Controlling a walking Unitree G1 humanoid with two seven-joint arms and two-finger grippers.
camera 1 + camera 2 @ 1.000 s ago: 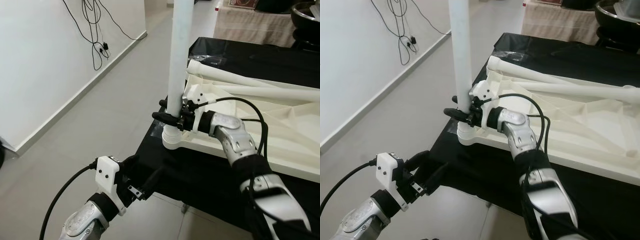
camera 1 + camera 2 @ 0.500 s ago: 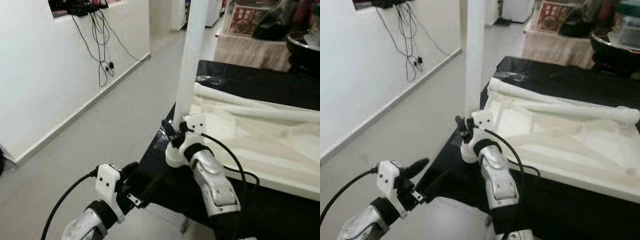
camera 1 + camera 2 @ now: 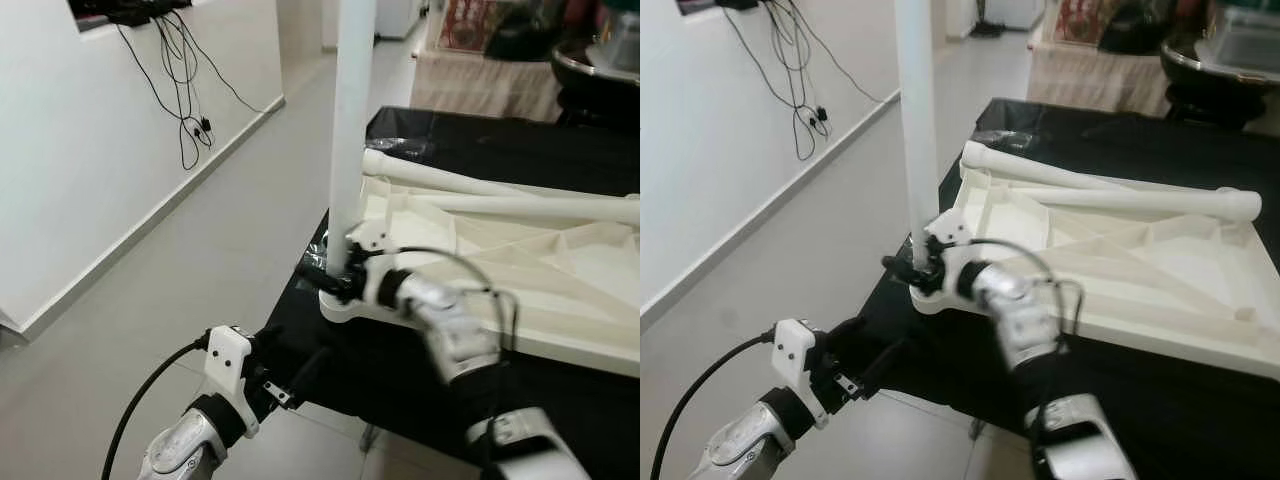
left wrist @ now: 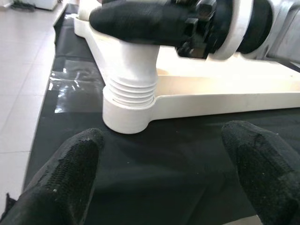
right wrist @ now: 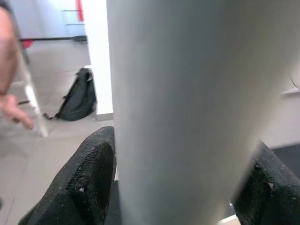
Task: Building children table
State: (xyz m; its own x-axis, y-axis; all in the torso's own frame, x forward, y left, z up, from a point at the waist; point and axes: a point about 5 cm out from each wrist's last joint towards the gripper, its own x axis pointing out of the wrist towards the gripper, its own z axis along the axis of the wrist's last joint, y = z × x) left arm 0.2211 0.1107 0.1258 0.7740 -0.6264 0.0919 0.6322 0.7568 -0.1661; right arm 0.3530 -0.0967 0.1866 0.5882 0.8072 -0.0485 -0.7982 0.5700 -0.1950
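White plastic makes up the whole kit: the tabletop lies upside down on a black cloth, its near-left corner at the cloth's near-left corner. One leg stands upright in that corner's threaded socket. My right claw pinches the leg low down, just above the socket, with a finger pressed against each side of the tube. The wrist view across the cloth shows a few thread rings exposed between leg and socket, so I judge the leg is not fully screwed home.

My left claw hovers above the cloth's near edge, in front of that corner. Its fingers are spread wide and hold nothing, pointed at the socket from the side.

As for progress, I would call this early. One leg is in place and probably needs more turning. At least two more legs lie loose across the far side of the tabletop, one along its far edge and one slanting in from the far-left corner. Those await fitting, and afterwards the table must be flipped upright.

Some red and pale printing shows on a box far behind the cloth, but it is too blurred to read. I see no brand or label on the table parts themselves.
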